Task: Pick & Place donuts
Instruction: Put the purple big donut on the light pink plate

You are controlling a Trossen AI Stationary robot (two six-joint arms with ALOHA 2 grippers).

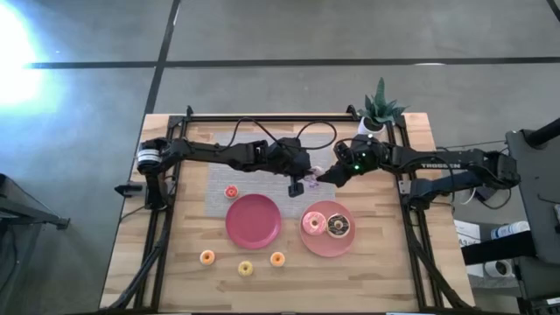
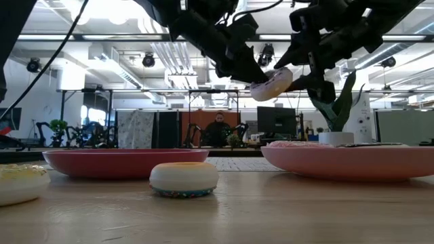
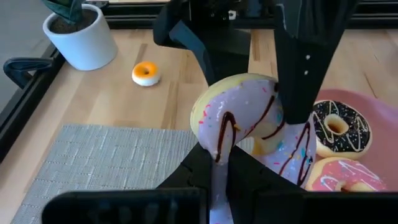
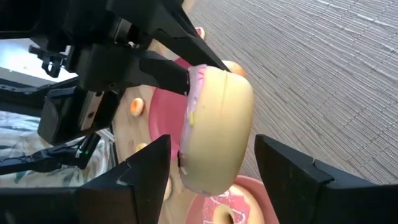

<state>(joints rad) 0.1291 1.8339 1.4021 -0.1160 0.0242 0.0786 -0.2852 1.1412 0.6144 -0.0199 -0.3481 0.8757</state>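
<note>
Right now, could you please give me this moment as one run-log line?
left gripper: shut on sprinkled donut, aloft | right gripper: open around it | right plate: two donuts | left plate

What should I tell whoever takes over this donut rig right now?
Left gripper: fingers shut on the sprinkled donut, held in the air between the arms.
Right gripper: fingers open on either side of that donut, not gripping.
Done: pink donut and chocolate donut lie on the right plate.
Left: the sprinkled donut; five mini donuts are off the plates, one on the grey mat, four on the wood.
</note>
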